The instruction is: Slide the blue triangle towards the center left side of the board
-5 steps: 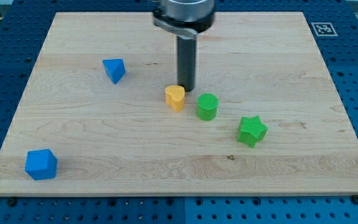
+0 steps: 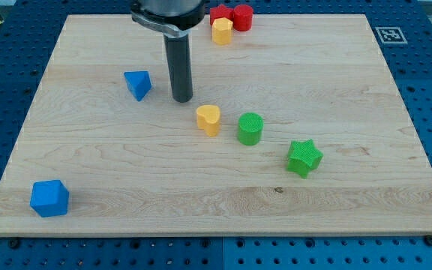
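The blue triangle lies in the board's upper left part. My tip rests on the board just to the triangle's right, with a small gap between them. The rod rises straight up to the arm at the view's top. A yellow heart-shaped block lies just below and right of my tip.
A green cylinder and a green star lie right of the yellow heart. A blue cube sits at the bottom left corner. A yellow block and two red blocks sit at the top edge. The wooden board lies on a blue pegboard.
My tip has moved left, from just above the yellow heart to beside the blue triangle. The yellow heart has shifted slightly left. The blocks at the top edge are now uncovered.
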Motion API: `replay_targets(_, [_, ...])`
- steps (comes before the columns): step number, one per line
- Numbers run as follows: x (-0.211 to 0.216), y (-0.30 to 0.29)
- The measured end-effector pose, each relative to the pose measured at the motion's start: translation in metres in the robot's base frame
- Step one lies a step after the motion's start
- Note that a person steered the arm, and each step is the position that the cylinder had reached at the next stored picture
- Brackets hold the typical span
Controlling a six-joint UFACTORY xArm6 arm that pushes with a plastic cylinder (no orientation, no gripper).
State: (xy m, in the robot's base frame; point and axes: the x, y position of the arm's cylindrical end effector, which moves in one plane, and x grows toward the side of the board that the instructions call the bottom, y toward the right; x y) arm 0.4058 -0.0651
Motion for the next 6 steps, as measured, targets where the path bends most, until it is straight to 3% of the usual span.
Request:
replay_targets(2, [-0.031,-0.085])
replay_targets(6, [-0.020,-0.102])
